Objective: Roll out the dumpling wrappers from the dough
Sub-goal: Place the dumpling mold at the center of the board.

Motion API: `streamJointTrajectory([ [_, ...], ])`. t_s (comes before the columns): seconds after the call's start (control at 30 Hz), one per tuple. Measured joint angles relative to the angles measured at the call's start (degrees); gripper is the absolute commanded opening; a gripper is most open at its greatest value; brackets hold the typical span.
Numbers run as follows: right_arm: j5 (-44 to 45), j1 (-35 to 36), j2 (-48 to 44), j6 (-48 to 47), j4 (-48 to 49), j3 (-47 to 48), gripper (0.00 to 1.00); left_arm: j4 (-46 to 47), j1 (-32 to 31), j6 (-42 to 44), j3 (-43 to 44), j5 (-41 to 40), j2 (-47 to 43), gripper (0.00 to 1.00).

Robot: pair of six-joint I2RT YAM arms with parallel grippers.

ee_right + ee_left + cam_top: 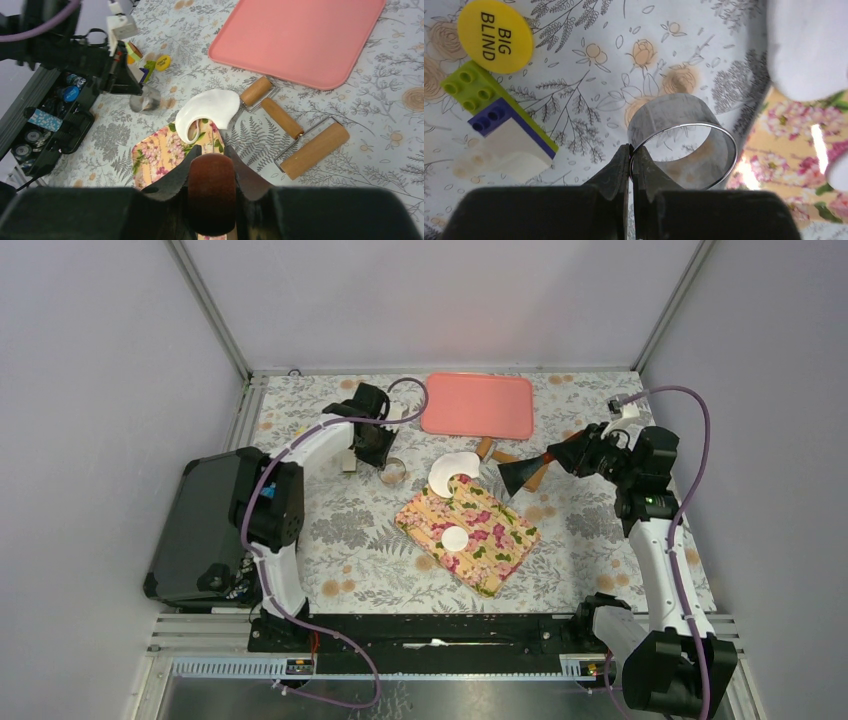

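The right gripper point(211, 165) has its fingers closed on a dark brown rounded piece point(211, 192). Its lower end shows whole just inside the frame edge, and I cannot tell what it is. From the right wrist this gripper also hides the near part of the floral board point(490, 550). From the left wrist the dough point(809, 45) is only a blurred white mass cut off at the upper right.

The left gripper point(630, 152) has its fingers pinched tight on the wall of the metal ring point(674, 115), which stands on the desk point(350, 530) just beside the board. A pink tray point(477, 405) lies at the far side. At the left edge a black case point(195, 530) holds small items too blurred to name.

The dough is a thin, smooth white sheet with a round notch, so it reads as a crescent. It lies over the board's far corner and partly on the desk. One dumpling wrapper point(455, 538), a small round white disc, lies flat near the middle of the board. The wooden rolling pin point(282, 117) lies just beside the dough.
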Motion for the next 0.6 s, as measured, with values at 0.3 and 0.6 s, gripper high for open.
streamJointTrajectory([
  [0.3, -6.9, 0.0, 4.6, 4.0, 4.7, -1.7, 0.0, -0.6, 0.0, -1.0, 4.3, -1.8, 7.7, 0.44],
  [0.6, -11.8, 0.0, 18.1, 5.2, 4.2, -0.5, 0.0, -0.5, 0.0, -0.9, 4.2, -1.7, 5.9, 0.99],
])
